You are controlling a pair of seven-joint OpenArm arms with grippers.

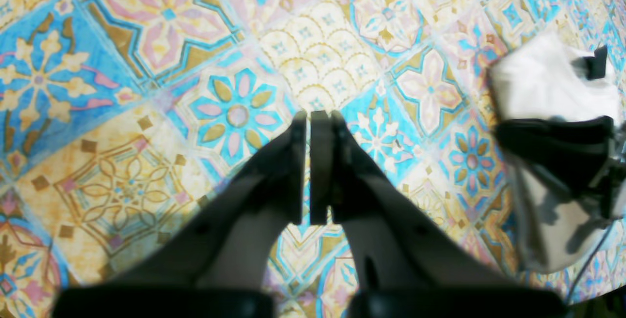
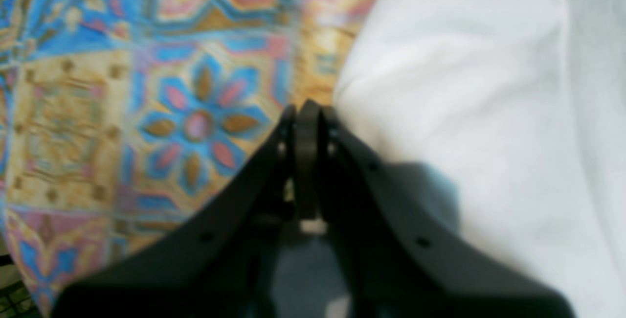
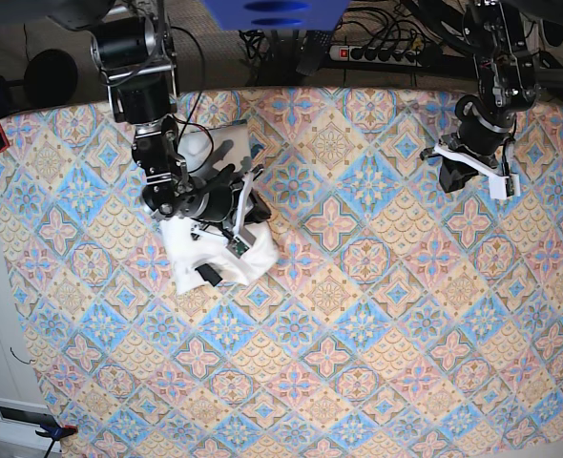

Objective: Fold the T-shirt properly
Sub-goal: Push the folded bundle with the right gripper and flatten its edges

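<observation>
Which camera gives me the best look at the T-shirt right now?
The base view: the T-shirt shows in part, as a bunched white heap under the right gripper. The right wrist view gives only blurred white cloth filling its right side; the left wrist view shows it at the right edge, partly behind the other arm.

Right wrist view is soft all over, the T-shirt runs off its right edge, its print shows only as a black patch in the base and left wrist views, and in base view the right arm covers much of the bunched shirt.
</observation>
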